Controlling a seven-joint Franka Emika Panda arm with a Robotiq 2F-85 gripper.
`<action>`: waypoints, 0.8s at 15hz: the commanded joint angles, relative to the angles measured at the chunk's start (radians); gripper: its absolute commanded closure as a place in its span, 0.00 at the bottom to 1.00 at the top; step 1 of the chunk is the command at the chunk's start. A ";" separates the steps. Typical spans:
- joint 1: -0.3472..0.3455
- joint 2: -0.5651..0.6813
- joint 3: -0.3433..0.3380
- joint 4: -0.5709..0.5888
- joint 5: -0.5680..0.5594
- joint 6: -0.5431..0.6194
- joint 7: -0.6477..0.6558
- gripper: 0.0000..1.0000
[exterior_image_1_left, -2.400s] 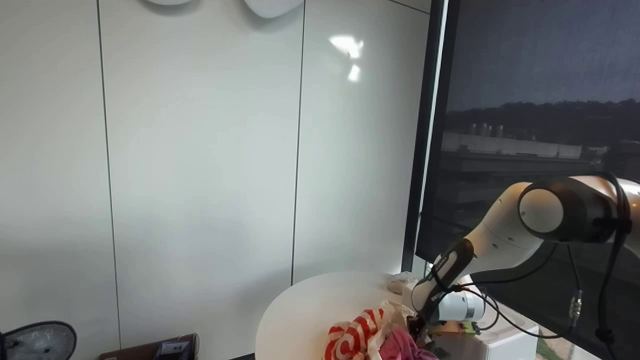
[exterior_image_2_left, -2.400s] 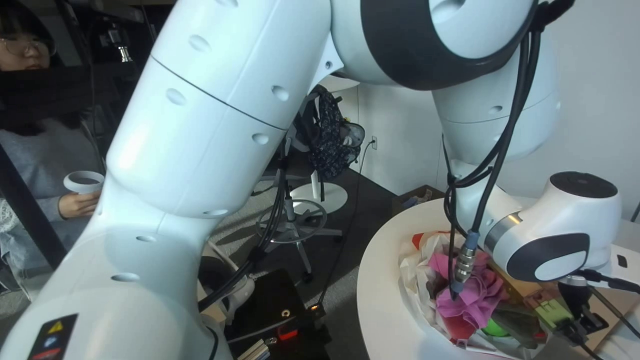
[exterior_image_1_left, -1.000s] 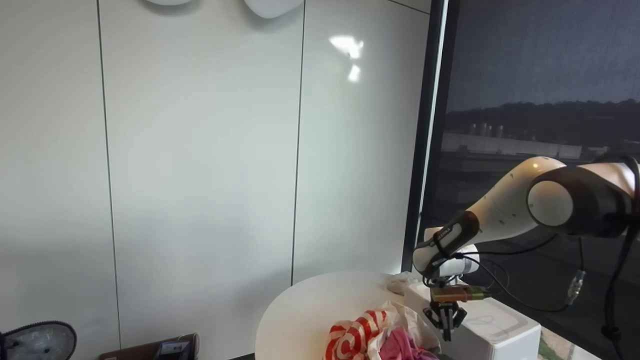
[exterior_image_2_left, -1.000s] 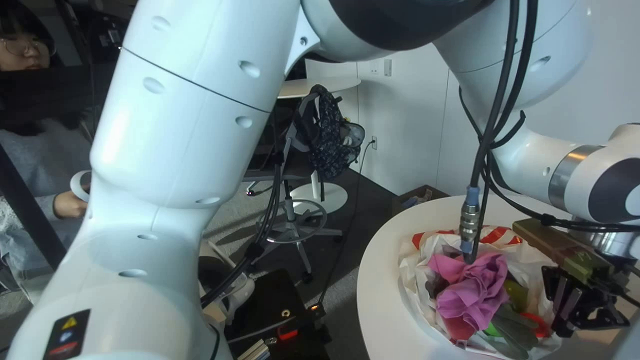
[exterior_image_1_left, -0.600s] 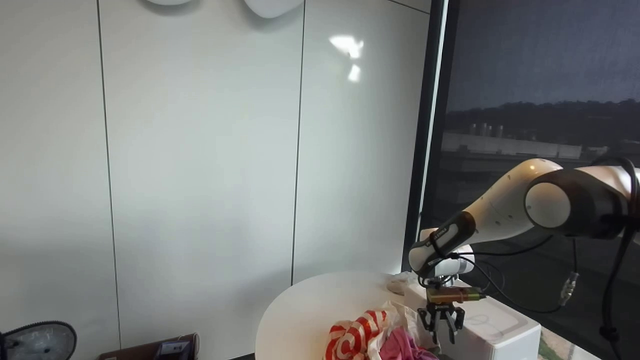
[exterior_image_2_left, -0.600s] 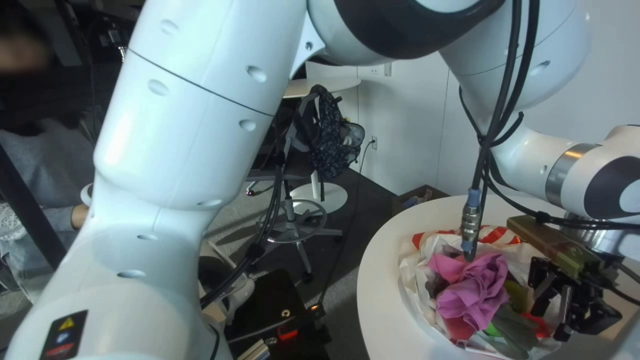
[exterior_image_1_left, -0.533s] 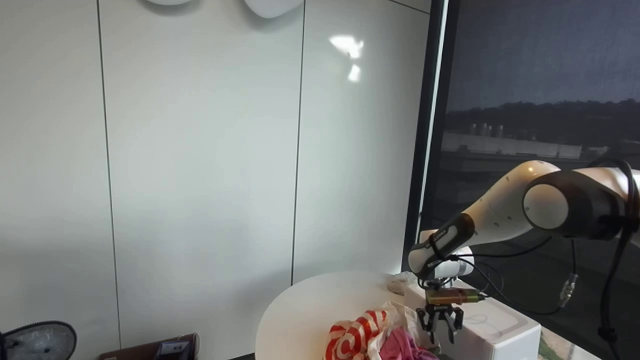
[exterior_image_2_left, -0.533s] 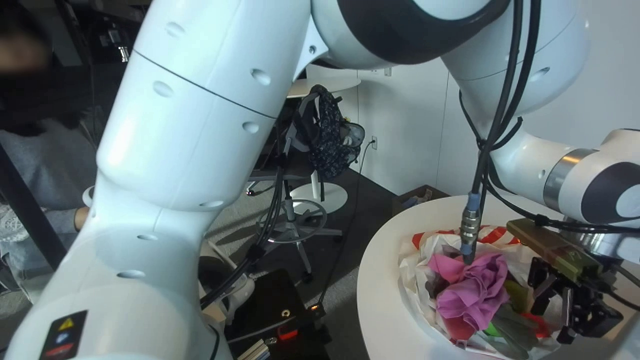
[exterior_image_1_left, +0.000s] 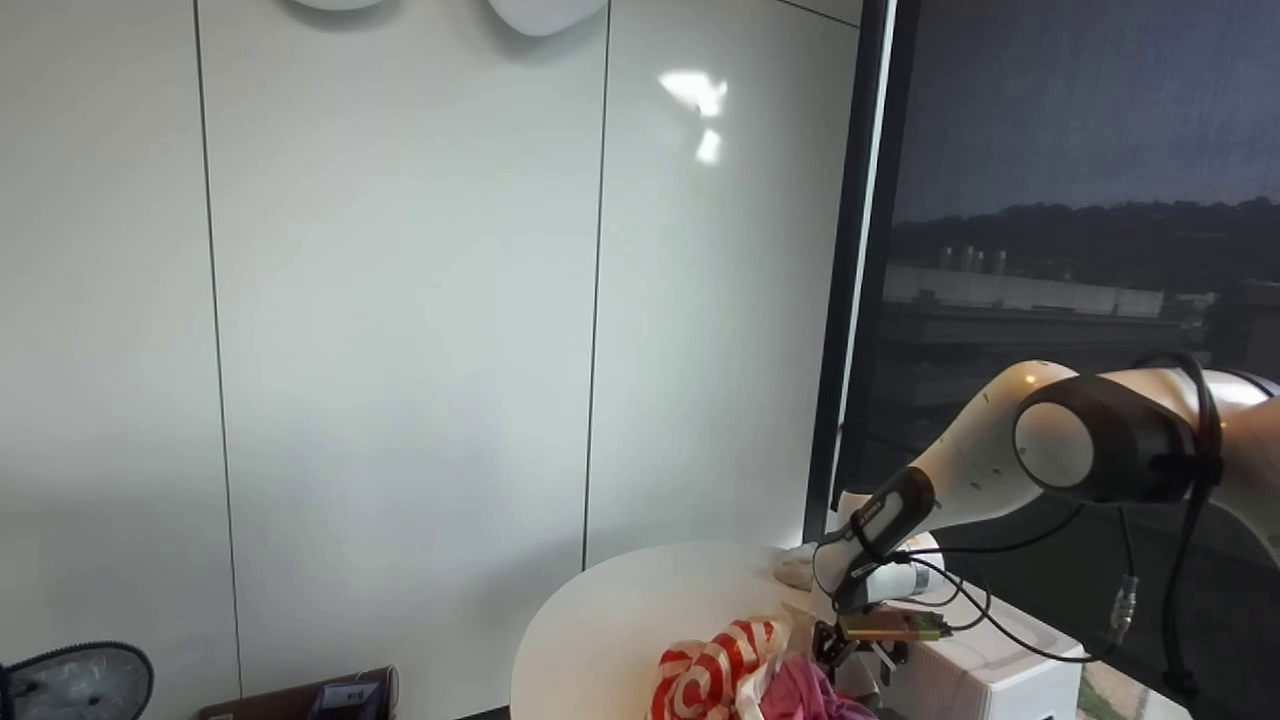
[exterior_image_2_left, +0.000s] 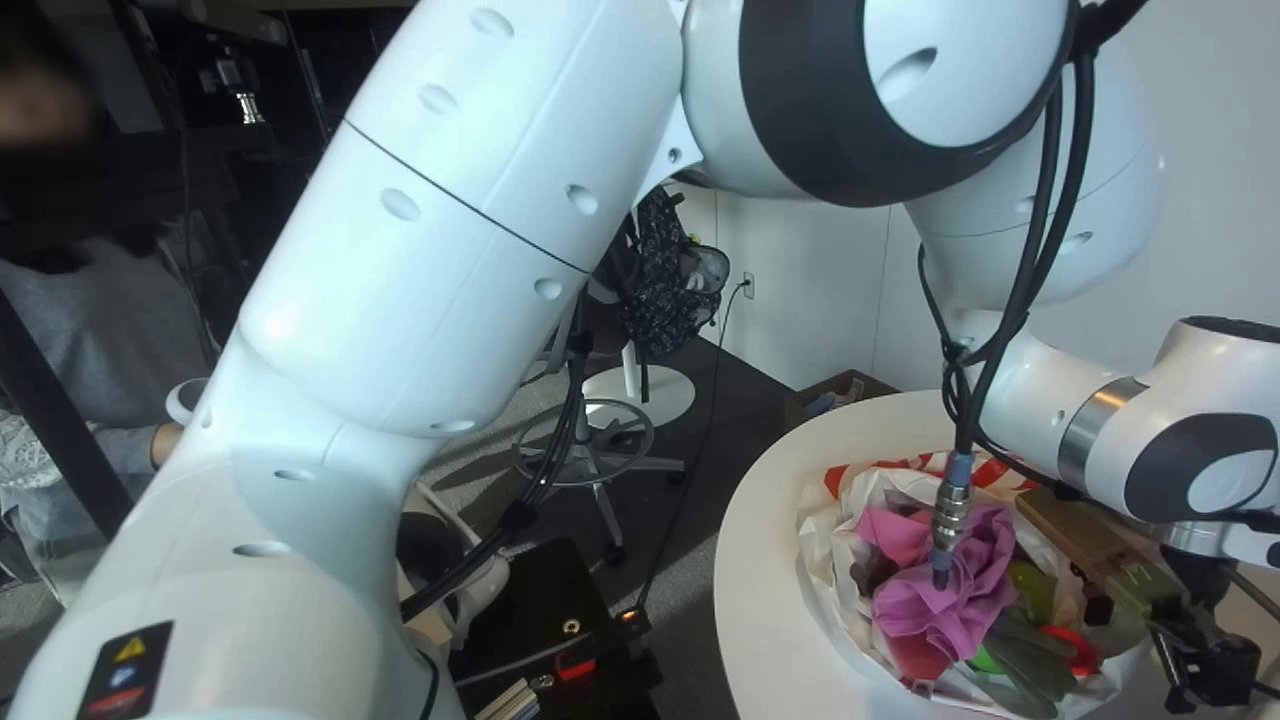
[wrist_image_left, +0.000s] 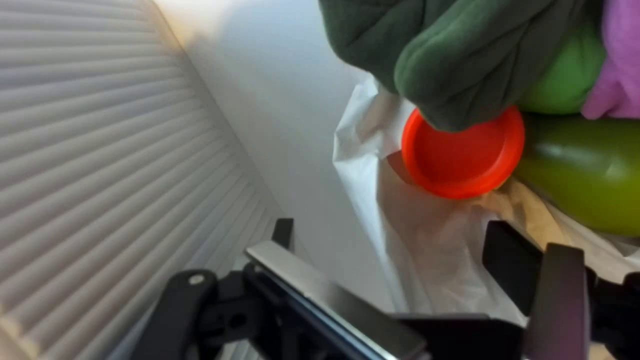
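Note:
My gripper stands open over the edge of a white bag, with no object gripped. A fold of the bag's rim runs below the gap between the fingers; whether they touch it I cannot tell. Inside the bag, just ahead of the fingertips, is a round red cup-like thing. Dark green leaf-shaped cloth overlaps it, and a glossy olive-green object lies beside it. A pink cloth tops the pile. In an exterior view the gripper is low beside the bag, away from its red-striped side.
The bag sits on a round white table. A white box stands close beside the gripper, and a ribbed pale surface fills the wrist view's left. An arm cable with metal connector hangs over the bag.
The arm rose from the bag, its fingers together, then the fingers spread apart. Since half a second ago the gripper has come down towards the bag's edge. The bag's contents look much the same.

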 joint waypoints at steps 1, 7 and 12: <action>-0.017 0.029 0.012 0.018 0.019 0.050 -0.025 0.32; 0.018 0.001 -0.025 -0.020 -0.026 0.099 -0.020 0.80; 0.093 -0.001 -0.105 -0.019 -0.089 0.026 0.049 1.00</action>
